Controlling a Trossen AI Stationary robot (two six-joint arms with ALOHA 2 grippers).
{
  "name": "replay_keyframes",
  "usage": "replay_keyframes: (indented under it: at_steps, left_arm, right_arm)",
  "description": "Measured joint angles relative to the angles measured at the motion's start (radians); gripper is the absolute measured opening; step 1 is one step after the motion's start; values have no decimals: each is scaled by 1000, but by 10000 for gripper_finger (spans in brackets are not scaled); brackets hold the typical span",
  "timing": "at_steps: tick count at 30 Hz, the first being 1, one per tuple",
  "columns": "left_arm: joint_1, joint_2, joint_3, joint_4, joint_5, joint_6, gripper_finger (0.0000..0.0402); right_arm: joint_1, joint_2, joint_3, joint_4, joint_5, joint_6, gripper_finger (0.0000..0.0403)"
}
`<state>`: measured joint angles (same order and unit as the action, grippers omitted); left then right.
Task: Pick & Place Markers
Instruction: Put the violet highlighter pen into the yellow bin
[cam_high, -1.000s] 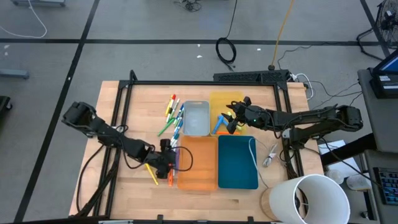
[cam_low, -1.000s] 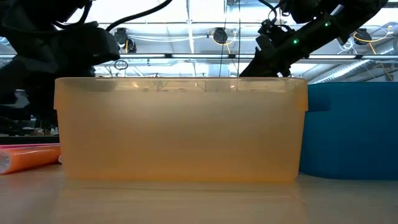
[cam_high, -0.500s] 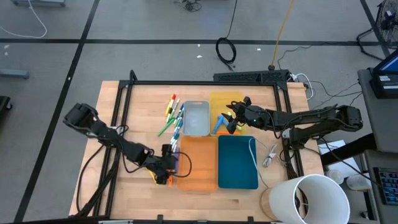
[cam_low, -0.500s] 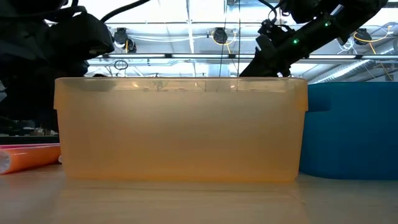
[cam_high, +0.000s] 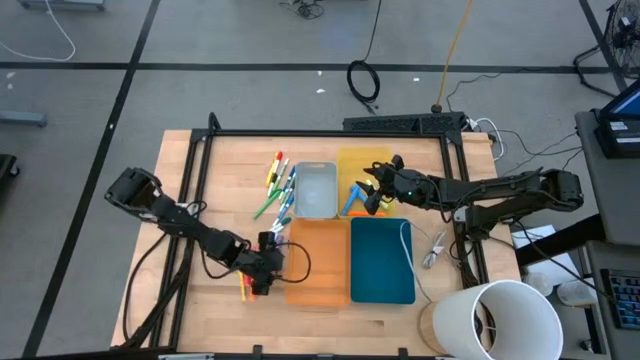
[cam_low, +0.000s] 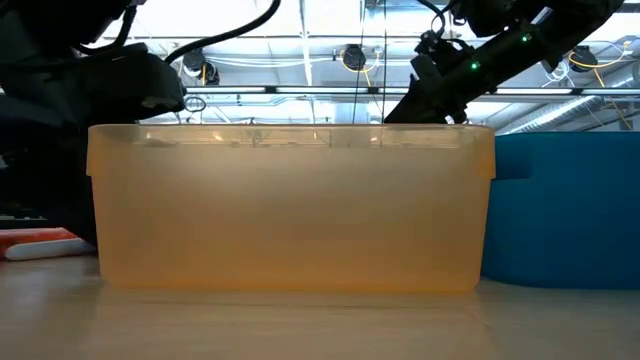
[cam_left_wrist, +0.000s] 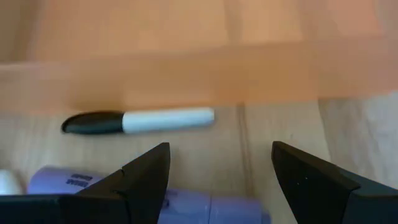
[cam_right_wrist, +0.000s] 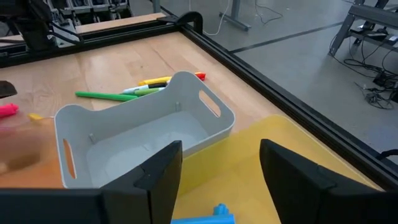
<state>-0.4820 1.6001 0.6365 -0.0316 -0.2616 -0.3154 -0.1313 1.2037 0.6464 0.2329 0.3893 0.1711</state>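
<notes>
Two arms are at work over the table (cam_high: 200, 160). At the left, the left gripper (cam_high: 262, 280) has slid down and toward the near edge since a second ago, now low beside the orange tray's (cam_high: 318, 262) left wall, fingers spread over a lilac marker (cam_left_wrist: 143, 199), with a white black-capped marker (cam_left_wrist: 140, 120) just beyond. More markers (cam_high: 277, 185) lie scattered left of the white tray (cam_high: 316, 190). The right gripper (cam_high: 368, 195) has stayed put over the yellow tray (cam_high: 364, 160), fingers parted and empty, a blue marker (cam_right_wrist: 214, 214) beneath.
</notes>
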Motion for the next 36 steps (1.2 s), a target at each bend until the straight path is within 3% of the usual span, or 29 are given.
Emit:
replay_keyframes:
  at_steps: [4, 9, 14, 18, 25, 36]
  left_arm:
    - [1, -64, -2, -110, -15, -42, 280]
    - [-2, -155, -2, -142, -115, -95, 280]
    - [2, -199, 0, -164, -113, -360, 280]
    - [23, -193, -1, -183, -41, -494, 280]
    - [75, -118, -1, -264, -10, -586, 280]
    - [130, -58, 4, -295, 52, -606, 279]
  right_arm:
    - [0, 0, 0, 3, 0, 0, 206]
    - [0, 0, 0, 5, 0, 0, 202]
    - [0, 0, 0, 10, 0, 0, 203]
    - [0, 0, 0, 10, 0, 0, 202]
    - [0, 0, 0, 27, 0, 0, 201]
    - [0, 0, 0, 30, 0, -2, 199]
